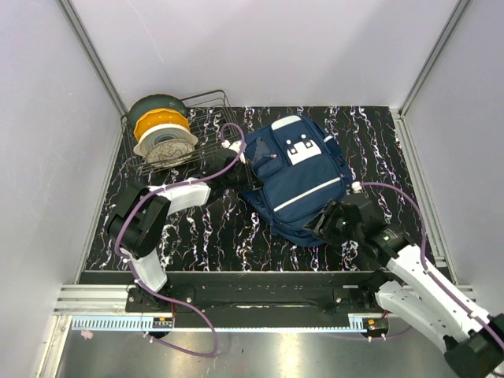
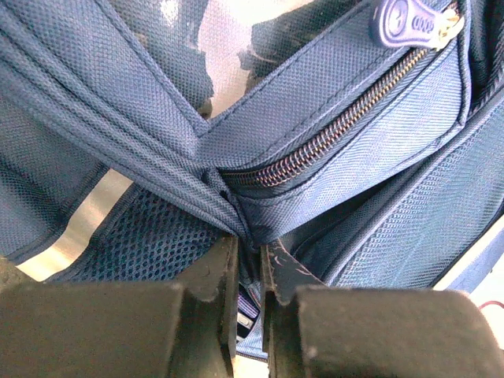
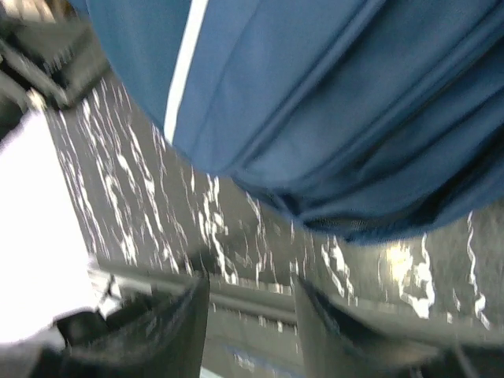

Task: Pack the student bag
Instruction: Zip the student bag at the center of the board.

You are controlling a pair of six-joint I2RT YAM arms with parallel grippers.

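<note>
The student bag, navy with white stripes and white patches, lies flat at the middle right of the table. My left gripper is at the bag's upper left edge. In the left wrist view the left gripper is shut on a fold of the bag's fabric where a strap meets a seam, just below a closed zipper with a blue pull. My right gripper is at the bag's near right edge. In the blurred right wrist view it is open and empty, just short of the bag.
A wire dish rack stands at the back left, holding stacked bowls in green, yellow and white. The purple cable of the left arm loops over the table beside the bag. White walls close in the table on three sides.
</note>
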